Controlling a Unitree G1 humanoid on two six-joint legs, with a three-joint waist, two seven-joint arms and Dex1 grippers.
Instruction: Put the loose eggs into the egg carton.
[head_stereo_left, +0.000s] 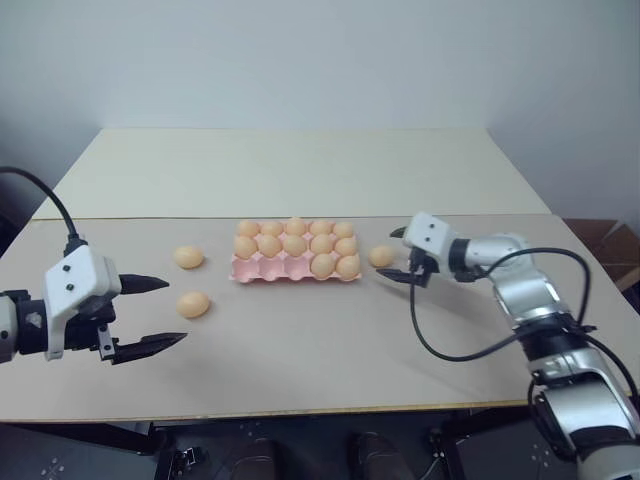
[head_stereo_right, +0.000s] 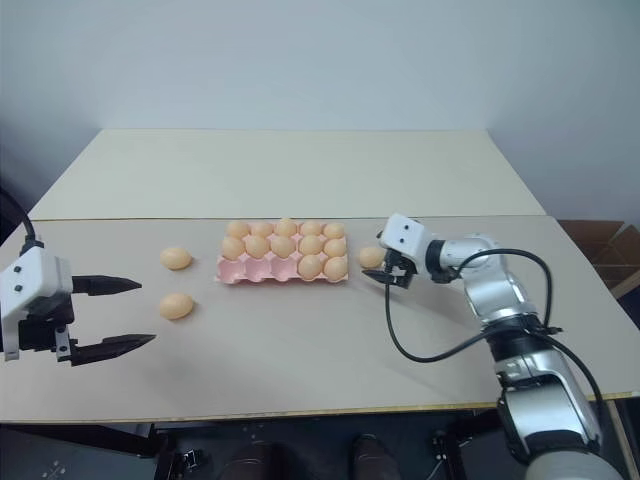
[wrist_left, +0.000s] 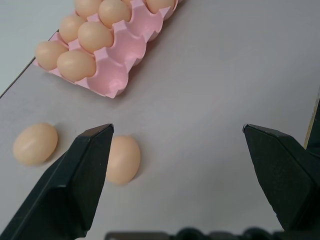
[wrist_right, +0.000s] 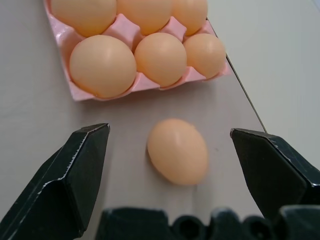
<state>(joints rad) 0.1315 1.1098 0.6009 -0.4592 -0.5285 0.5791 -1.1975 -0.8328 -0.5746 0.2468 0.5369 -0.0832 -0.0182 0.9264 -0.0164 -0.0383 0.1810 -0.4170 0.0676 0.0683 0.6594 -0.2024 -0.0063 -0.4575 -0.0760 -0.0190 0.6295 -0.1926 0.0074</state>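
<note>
Pink moulded egg carton (head_stereo_left: 296, 266) sat mid-table. We found the right gripper (wrist_right: 170, 165) wide open and empty, one loose egg (wrist_right: 177, 151) lying between its fingers, just beside the carton's right end. The left gripper (head_stereo_left: 150, 315), also open and empty, hung farther off.
</note>
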